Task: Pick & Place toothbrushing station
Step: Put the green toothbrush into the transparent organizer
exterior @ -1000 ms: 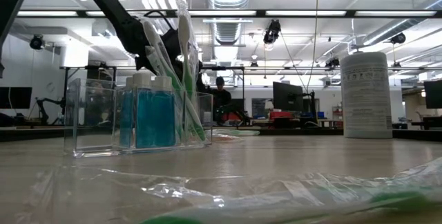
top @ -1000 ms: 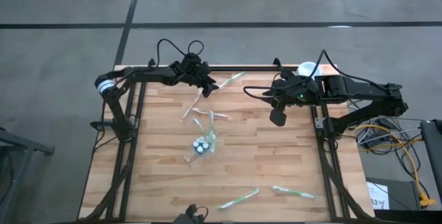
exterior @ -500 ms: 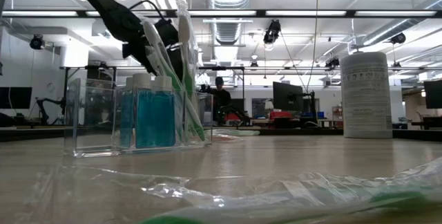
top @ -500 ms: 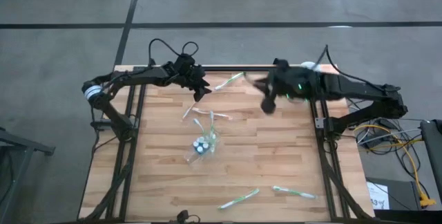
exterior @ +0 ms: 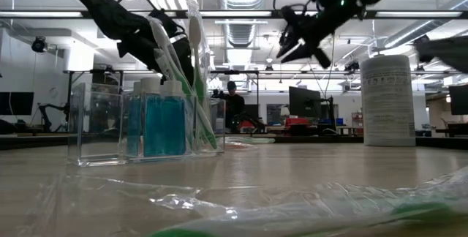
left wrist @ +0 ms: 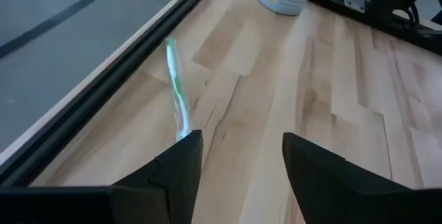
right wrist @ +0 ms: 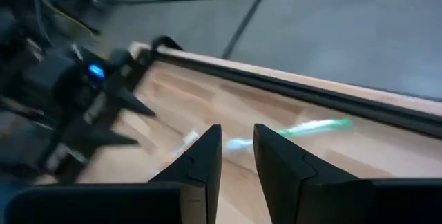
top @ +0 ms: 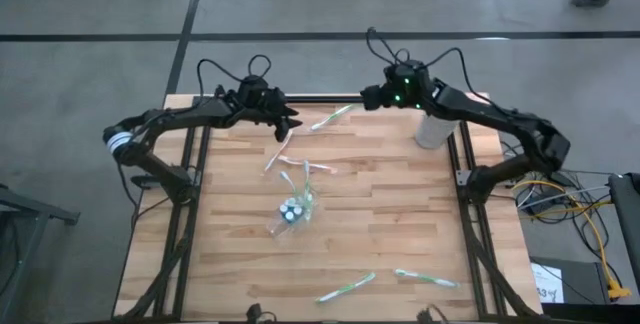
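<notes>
Both grippers, the left (top: 290, 121) with fingers apart and empty and the right (top: 368, 97) with fingers slightly apart, aim at the toothbrush (top: 333, 117) lying between them at the counter's (top: 400, 224) far edge, probably to pick it.

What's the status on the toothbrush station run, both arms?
Left gripper open, empty, near far-edge wrapped toothbrush. Right gripper empty above far edge, jaws narrowly apart. Clear organizer mid-table. White canister clear of the brush.
</notes>
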Available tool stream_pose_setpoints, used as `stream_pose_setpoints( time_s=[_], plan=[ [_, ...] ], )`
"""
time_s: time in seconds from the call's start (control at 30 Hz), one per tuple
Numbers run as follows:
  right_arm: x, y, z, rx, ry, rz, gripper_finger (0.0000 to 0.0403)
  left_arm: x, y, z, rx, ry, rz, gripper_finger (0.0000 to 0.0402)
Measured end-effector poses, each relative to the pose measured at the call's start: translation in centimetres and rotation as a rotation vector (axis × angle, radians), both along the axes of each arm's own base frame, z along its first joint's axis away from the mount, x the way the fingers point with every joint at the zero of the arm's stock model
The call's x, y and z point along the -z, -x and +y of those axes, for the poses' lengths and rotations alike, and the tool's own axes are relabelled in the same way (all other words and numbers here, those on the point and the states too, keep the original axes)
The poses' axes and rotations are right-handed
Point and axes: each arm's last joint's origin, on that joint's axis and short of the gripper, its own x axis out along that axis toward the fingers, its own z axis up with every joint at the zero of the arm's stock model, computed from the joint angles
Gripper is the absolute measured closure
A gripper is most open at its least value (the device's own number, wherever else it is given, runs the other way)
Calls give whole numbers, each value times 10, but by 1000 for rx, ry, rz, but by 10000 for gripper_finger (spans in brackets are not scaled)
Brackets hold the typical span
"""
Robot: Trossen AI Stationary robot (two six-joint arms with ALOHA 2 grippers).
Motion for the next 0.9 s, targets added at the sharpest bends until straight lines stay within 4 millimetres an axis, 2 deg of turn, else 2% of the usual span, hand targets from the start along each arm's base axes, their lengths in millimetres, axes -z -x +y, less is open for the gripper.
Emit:
stream_pose_setpoints(
  time_s=[0.23, 0.43, 0.6, 0.7, 0.9],
  plan=[
    [43, -19, -45, -31, -164, -166, 321, 5, -2, 2, -13, 37, 7, 197],
    [77, -45, -70, -127, -303, -78, 321, 5, -2, 2, -25, 58, 0, 197],
    [83, -61, -88, -154, -350, -5, 321, 4, -2, 2, -24, 59, -2, 197],
    [91, -61, -97, -152, -419, 122, 321, 4, -2, 2, -26, 61, -2, 197],
    [88, -60, -115, -209, -442, 280, 321, 4, -2, 2, -26, 61, -3, 197]
  ],
)
